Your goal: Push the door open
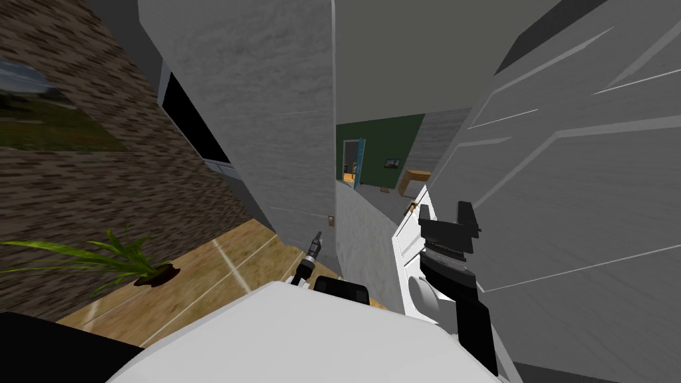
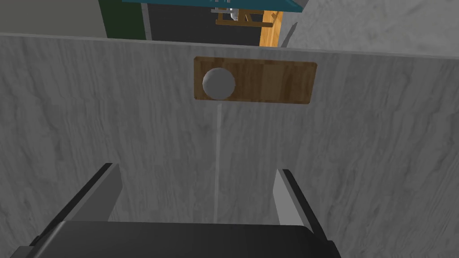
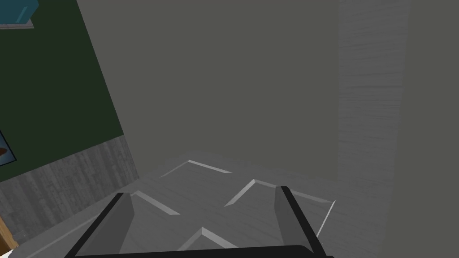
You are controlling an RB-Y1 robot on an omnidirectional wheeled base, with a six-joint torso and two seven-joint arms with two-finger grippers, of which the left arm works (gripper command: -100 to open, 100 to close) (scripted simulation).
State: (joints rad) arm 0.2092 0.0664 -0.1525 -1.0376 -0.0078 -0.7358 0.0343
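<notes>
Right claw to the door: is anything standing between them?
Nothing visible. The right claw, fingers open, faces the panelled door directly, with no object between them.

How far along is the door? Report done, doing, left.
Done: the panelled door stands ajar, a green wall showing through the gap. In hand: right gripper, open, is at its face; left gripper, open, faces a wooden plate. Left: probably pushing it wider.
</notes>
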